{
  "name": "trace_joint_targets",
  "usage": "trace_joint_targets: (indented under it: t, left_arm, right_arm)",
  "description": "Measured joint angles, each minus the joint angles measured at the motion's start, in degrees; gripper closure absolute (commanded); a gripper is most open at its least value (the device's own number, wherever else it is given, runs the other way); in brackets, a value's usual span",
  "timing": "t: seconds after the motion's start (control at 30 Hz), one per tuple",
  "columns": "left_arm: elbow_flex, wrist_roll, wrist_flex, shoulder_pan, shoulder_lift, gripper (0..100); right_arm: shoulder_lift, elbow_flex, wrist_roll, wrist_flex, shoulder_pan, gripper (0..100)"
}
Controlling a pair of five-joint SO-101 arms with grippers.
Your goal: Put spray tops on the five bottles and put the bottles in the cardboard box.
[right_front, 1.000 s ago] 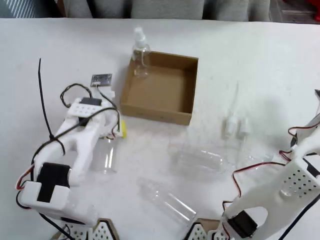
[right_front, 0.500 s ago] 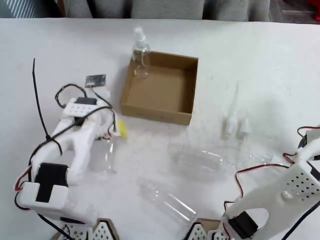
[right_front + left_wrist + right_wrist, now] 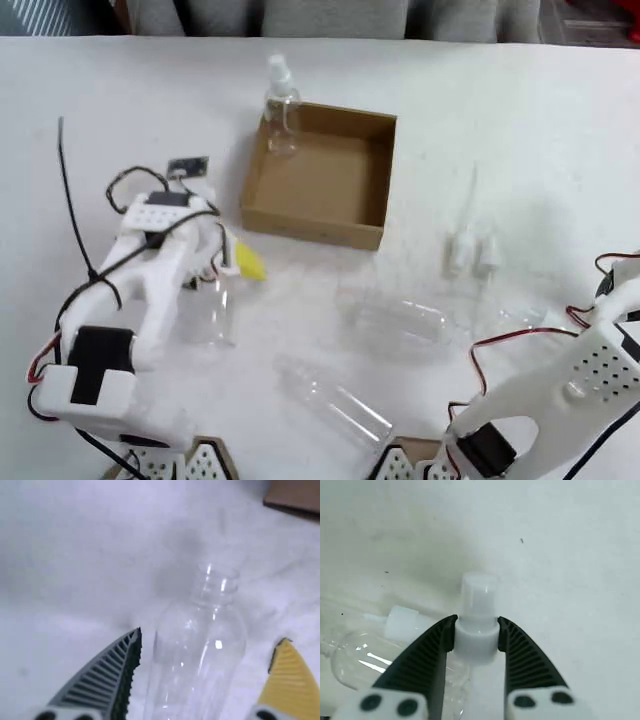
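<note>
Straddling, with left gripper (image 3: 209,637) spread wide, a clear plastic bottle (image 3: 200,630) lying flat near the brown cardboard box (image 3: 318,225), long axis and open neck aimed toward that box. Pinching a white spray top (image 3: 476,635) in right gripper (image 3: 476,621), well apart from box. Cannot see bottle's base, cut off at wrist view's edge.

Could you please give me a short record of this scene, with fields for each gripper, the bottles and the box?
left gripper: open, fingers either side of an uncapped bottle lying flat
right gripper: shut on a white spray top
cardboard box: open, with one topped bottle upright at its far left corner
middle bottle: lying in front of the box, no top
near bottle: lying closer to the arms, no top
loose spray tops: two side by side, right of the box
</note>
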Motion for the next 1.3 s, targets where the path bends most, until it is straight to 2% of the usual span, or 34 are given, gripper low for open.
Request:
trace_joint_targets:
  t: [0.07, 0.2, 0.27, 0.43, 0.57, 0.87, 1.17, 1.3]
  left_arm:
    - [-2.0, 0.0, 1.0, -1.1, -0.1, 65]
    - [-4.9, 0.0, 3.2, -1.7, -0.1, 84]
    - [-7.1, 0.0, 4.9, -1.7, -0.1, 87]
    - [-11.5, -6.2, 8.1, -1.8, -0.1, 77]
    - [-11.7, -7.0, 11.1, -1.2, -0.1, 71]
    - [-12.2, -6.9, 17.0, -0.9, -0.1, 71]
    - [-12.8, -22.1, 17.7, -0.9, -0.1, 71]
    - [-12.8, -24.0, 15.1, -0.9, -0.1, 71]
  right_arm:
    - [0.0, 0.0, 0.0, 0.0, 0.4, 98.2]
    - [0.0, 0.0, 0.0, 0.0, 0.7, 98.2]
    - [0.0, 0.0, 0.0, 0.0, 0.6, 98.2]
    - [0.0, 0.0, 0.0, 0.0, 0.6, 98.2]
    - [0.0, 0.0, 0.0, 0.0, 0.6, 98.2]
    - [0.0, 0.0, 0.0, 0.0, 0.6, 98.2]
    - [0.0, 0.0, 0.0, 0.0, 0.6, 98.2]
    - [0.0, 0.0, 0.0, 0.0, 1.8, 98.2]
